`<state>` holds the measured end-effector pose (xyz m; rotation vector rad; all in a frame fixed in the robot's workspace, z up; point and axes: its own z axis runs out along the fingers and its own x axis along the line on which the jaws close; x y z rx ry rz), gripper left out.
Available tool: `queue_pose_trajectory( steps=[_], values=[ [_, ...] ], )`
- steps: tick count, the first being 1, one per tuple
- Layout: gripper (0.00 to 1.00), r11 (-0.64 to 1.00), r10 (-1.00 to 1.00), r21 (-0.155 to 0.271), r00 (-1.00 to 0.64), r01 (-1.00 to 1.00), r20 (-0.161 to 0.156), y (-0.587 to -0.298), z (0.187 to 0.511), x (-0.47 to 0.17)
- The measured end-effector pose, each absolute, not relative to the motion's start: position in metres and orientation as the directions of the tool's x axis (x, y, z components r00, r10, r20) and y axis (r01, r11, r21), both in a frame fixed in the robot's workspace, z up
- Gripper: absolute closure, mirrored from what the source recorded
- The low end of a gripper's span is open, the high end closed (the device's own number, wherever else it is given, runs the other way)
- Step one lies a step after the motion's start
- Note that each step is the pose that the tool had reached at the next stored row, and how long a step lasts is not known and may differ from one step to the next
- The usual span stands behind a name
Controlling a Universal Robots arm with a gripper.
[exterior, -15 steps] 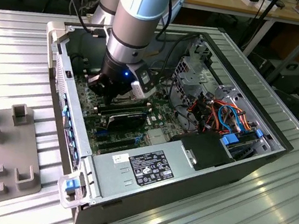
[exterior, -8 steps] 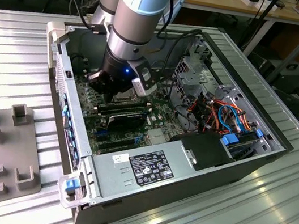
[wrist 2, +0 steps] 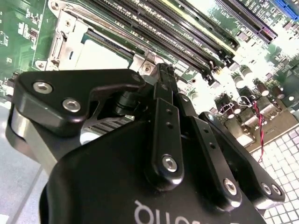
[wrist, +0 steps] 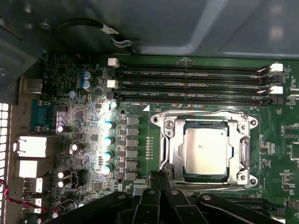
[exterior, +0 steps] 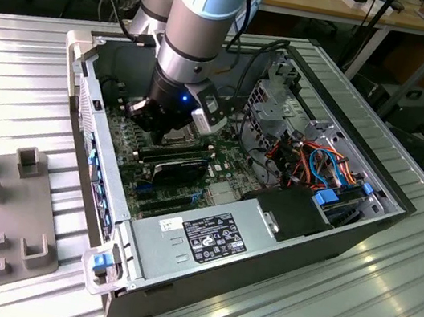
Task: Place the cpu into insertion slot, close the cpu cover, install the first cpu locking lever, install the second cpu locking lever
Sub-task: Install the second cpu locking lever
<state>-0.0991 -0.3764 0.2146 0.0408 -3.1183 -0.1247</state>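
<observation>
Ribbed metal worktop (exterior: 42, 57) carries your open computer case (exterior: 262, 248). Your black fingers (wrist: 159, 179) are pressed together, empty — just beside the silvery socket cover frame (wrist: 170, 140), closed over the flat silvery-grey cpu (wrist: 204, 148) seated in its slot.

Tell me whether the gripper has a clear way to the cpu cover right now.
Probably yes. The gripper sits just at the edge of the cpu cover, which lies flat around the cpu, and nothing stands between them.
</observation>
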Motion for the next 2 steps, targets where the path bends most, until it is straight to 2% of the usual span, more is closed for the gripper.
queue_pose_trajectory(
  steps=[2],
  values=[
    [0.89,0.996,-0.027,0.08,-0.999,-0.025,0.019,-0.3764,0.2146,-0.0991]
  ],
)
